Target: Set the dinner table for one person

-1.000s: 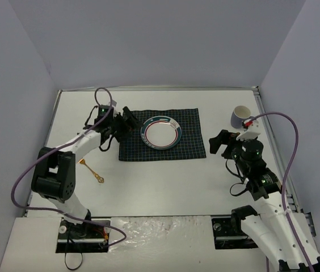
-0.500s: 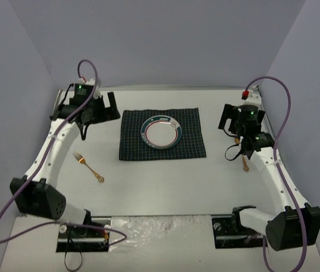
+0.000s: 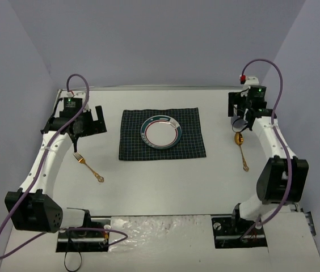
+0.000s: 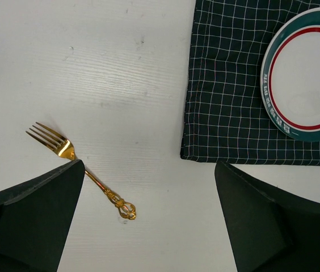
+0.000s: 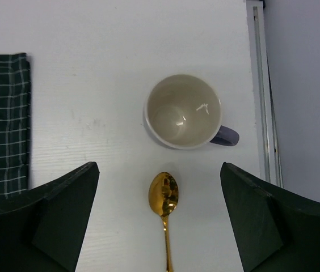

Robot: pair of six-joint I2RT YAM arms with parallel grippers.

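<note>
the white dinner table fills the walled bay, its metal edge just beside the mug. left gripper gapes wide and empty over bare top between fork and checked cloth. right gripper is spread wide and empty above the mug and gold spoon.

Bare dinner table between fork and cloth, mug just beyond spoon — seemingly apart

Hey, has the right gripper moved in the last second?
Yes. The right gripper went from beside the right edge of the checked cloth farther back and right, and now hangs over the mug.
</note>
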